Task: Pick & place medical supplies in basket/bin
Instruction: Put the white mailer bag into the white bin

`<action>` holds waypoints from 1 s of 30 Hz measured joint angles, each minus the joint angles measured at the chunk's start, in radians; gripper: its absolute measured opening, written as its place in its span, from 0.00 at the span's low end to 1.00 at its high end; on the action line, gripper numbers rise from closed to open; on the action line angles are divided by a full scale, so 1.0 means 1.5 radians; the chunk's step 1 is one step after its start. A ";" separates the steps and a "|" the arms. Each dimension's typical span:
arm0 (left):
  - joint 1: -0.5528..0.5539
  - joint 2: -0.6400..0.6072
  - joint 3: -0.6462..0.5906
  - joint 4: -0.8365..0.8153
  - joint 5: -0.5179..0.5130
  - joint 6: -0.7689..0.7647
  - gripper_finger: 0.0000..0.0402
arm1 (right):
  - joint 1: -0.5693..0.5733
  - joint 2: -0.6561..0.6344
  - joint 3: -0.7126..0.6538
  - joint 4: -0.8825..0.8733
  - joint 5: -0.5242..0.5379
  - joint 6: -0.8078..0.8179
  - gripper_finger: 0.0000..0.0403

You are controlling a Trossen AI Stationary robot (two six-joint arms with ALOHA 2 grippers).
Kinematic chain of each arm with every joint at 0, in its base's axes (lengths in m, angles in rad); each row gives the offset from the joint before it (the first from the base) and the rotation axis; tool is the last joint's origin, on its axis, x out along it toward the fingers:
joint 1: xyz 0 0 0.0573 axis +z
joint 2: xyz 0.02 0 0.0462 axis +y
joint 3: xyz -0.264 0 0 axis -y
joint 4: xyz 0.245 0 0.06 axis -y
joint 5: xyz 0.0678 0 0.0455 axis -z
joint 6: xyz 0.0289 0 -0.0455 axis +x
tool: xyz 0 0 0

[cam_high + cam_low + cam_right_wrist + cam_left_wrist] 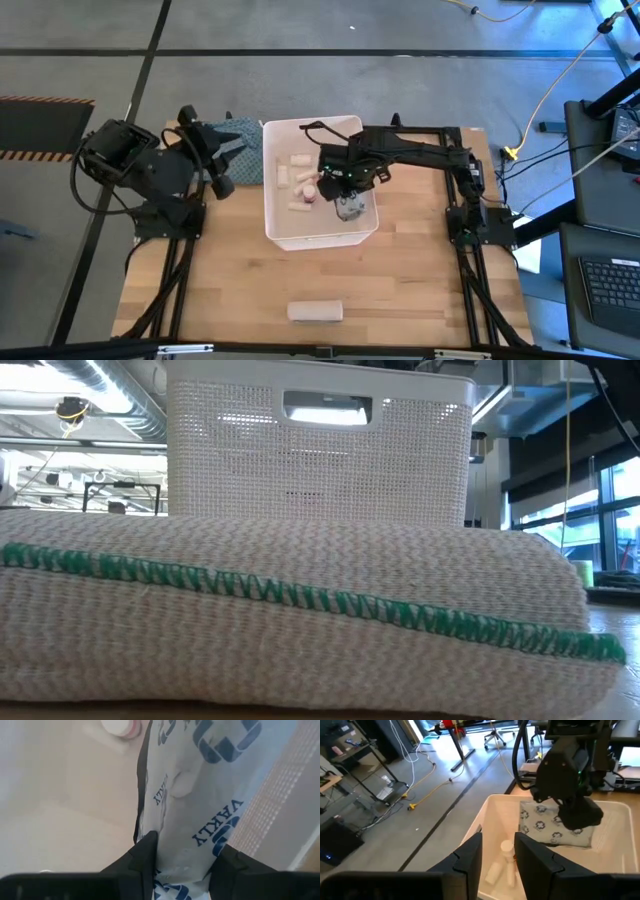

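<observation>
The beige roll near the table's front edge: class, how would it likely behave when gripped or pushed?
The beige roll looks woven and soft, so it would probably give when squeezed. It lies on its side, so a sideways push may roll it. It is probably light.

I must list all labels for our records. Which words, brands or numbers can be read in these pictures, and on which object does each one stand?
"VAKLY": printed in dark blue on the white packet, which the right gripper holds over the white tub.
A second, smaller line of print on the same packet: too blurred to read.
The round dark marks on the packet: a pattern, no letters.
The beige roll and the tub: no text visible.
</observation>
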 joint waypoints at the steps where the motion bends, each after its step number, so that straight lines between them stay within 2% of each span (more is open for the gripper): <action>1: 0.004 0.000 0.000 0.000 0.000 0.004 0.27 | 0.000 0.000 0.000 0.000 -0.006 0.007 0.31; 10: 0.031 0.000 0.000 -0.001 0.009 0.052 0.27 | -0.001 0.033 -0.026 -0.002 -0.013 0.020 0.31; 20: 0.041 0.000 0.000 -0.004 0.013 0.055 0.27 | -0.001 0.098 -0.034 -0.010 -0.049 0.004 0.31; 30: 0.041 0.001 0.000 -0.004 0.031 0.054 0.27 | -0.001 0.102 -0.033 -0.008 -0.048 0.001 0.37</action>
